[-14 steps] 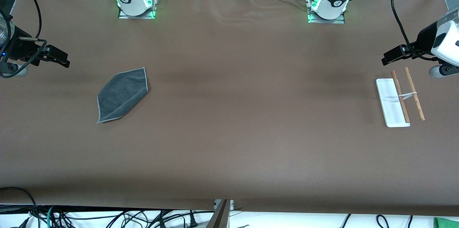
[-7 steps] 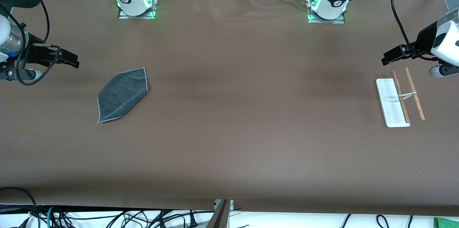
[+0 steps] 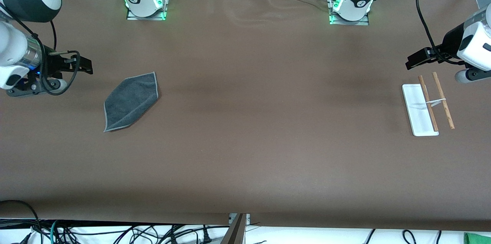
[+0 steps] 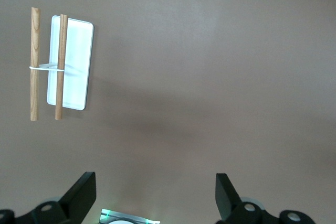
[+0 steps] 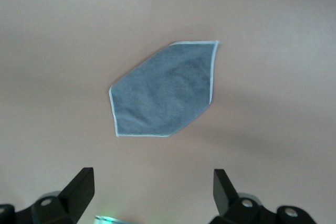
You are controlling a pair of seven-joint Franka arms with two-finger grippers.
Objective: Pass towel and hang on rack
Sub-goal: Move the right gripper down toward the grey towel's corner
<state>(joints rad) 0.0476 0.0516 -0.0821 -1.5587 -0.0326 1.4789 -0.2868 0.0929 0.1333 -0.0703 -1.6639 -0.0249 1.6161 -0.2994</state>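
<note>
I'd bring the wide-open, empty right gripper (image 5: 149, 195) onto the grey towel (image 3: 130, 101), probably pinching its stitched edge; left gripper (image 4: 152, 198), open and empty, waits near the rack (image 3: 427, 104).

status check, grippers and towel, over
Right gripper open, up near towel. Left gripper open, near rack. Towel flat on table, untouched. Nothing in the way.

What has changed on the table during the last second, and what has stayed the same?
The right end effector has moved toward the towel, open and holding nothing, and is now above the table beside it. The left end effector, also open, has barely shifted near the rack. Towel and rack lie where they were.
</note>
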